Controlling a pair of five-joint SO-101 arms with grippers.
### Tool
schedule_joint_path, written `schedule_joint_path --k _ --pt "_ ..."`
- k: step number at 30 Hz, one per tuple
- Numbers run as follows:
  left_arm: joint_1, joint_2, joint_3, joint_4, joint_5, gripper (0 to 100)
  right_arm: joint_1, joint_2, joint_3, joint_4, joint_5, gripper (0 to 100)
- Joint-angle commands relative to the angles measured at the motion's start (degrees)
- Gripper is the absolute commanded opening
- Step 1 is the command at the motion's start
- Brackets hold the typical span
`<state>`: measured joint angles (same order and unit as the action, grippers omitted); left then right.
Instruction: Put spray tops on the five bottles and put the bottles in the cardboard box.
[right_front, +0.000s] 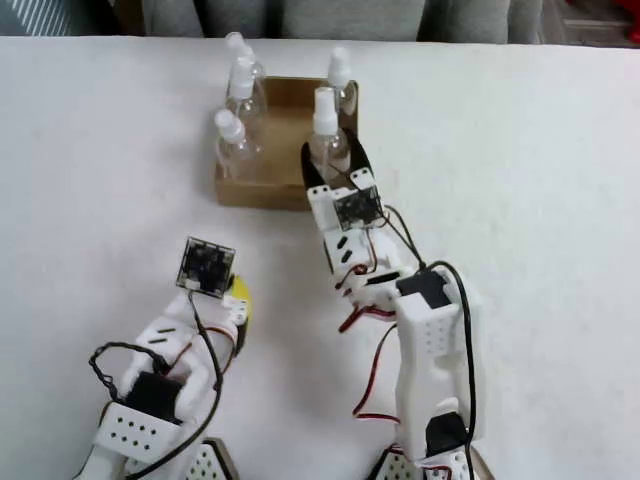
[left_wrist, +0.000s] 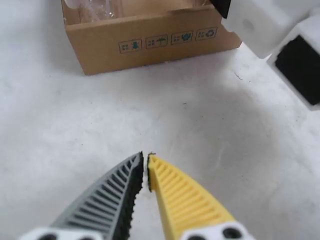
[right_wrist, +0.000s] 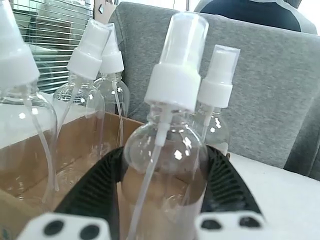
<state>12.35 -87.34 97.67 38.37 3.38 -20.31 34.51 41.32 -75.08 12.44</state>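
My right gripper (right_front: 332, 152) reaches over the near right corner of the cardboard box (right_front: 262, 190) and is shut on a clear bottle (right_front: 325, 125) with a white spray top. In the right wrist view the black fingers (right_wrist: 95, 190) hug the sides of this bottle (right_wrist: 165, 160), which stands upright. Several other capped bottles stand in the box, one at the near left (right_front: 232, 140) and one at the far right (right_front: 340, 72). My left gripper (right_front: 240, 298) rests low over the table in front of the box (left_wrist: 150, 42), shut and empty (left_wrist: 145, 159).
The white table (right_front: 520, 150) spreads wide to the left and right of the box. The right arm's white body (left_wrist: 280, 35) stands close beside the box's near right corner. A grey sofa (right_wrist: 260, 75) lies beyond the table's far edge.
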Motion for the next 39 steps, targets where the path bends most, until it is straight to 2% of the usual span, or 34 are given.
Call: schedule_joint_path --k 1,14,19,23,27,31,36,39 --pt "0.8 -0.7 -0.3 -1.2 -0.4 2 -0.5 -0.2 -1.9 -1.3 0.5 1.5" --pt "-0.7 -0.7 -0.3 -3.6 0.0 2 -0.1 -1.9 -1.5 -3.0 0.4 1.5" --pt "-4.8 -0.6 -0.4 -8.4 0.1 2 -1.3 -10.2 2.7 -4.5 0.4 1.5" --pt "-3.5 -0.5 -0.4 -8.3 -0.2 2 -2.1 -21.2 10.7 -3.6 -2.3 1.5" --pt "1.9 -0.7 -0.8 -5.5 -0.3 2 -2.2 -34.2 15.8 8.0 -7.5 1.5" --pt "9.3 -0.7 -2.8 -5.5 0.7 2 -2.3 -47.3 18.8 23.5 -16.8 1.5" --pt "16.2 -0.4 -0.3 -17.7 11.3 2 -2.9 -61.1 20.2 42.9 -25.3 1.5" --pt "18.1 -0.5 -0.4 -21.3 11.9 2 -4.0 -65.8 20.9 52.9 -27.2 1.5"
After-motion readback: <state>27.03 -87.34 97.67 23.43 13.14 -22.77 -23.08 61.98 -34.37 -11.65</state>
